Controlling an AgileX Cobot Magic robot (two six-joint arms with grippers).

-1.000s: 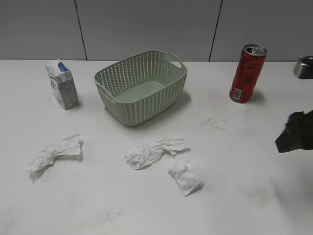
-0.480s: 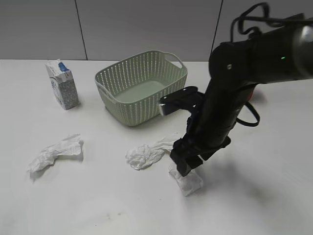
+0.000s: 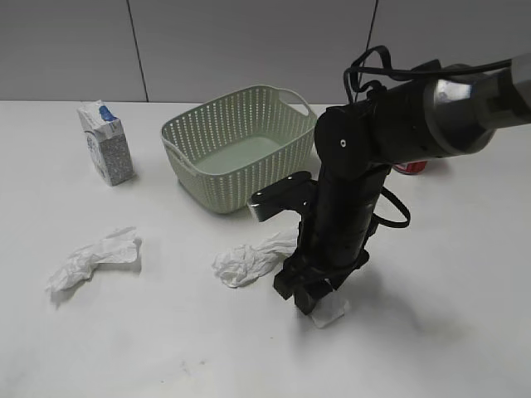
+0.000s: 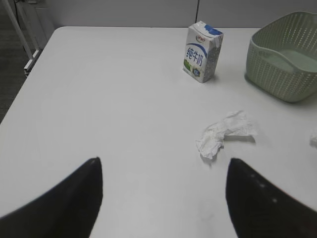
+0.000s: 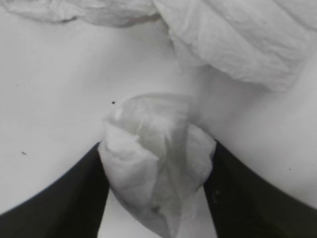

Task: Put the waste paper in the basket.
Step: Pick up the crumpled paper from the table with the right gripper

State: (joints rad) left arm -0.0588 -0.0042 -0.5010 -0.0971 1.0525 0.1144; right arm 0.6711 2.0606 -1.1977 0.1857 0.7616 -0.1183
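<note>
Three crumpled white waste paper wads lie on the white table in front of the sage-green basket [image 3: 249, 178]. My right gripper [image 3: 311, 298] is down at the table over the front-right wad [image 3: 332, 313]. In the right wrist view its open fingers [image 5: 157, 148] stand on either side of this wad [image 5: 156, 163] and touch its flanks. The middle wad [image 3: 247, 261] lies just left of it and shows in the right wrist view [image 5: 237, 34]. The left wad [image 3: 91, 259] lies apart. My left gripper [image 4: 163, 168] is open and empty above the table, short of the left wad [image 4: 225, 131].
A white-and-blue carton [image 3: 106, 143] stands left of the basket and shows in the left wrist view [image 4: 202, 51]. A red can [image 3: 411, 167] stands at the back right, mostly hidden behind my right arm. The basket [image 4: 277, 74] appears empty.
My right arm came in from the right edge, swung over the front-right wad and lowered until its fingers straddle it. The wads, basket and carton have not moved.
</note>
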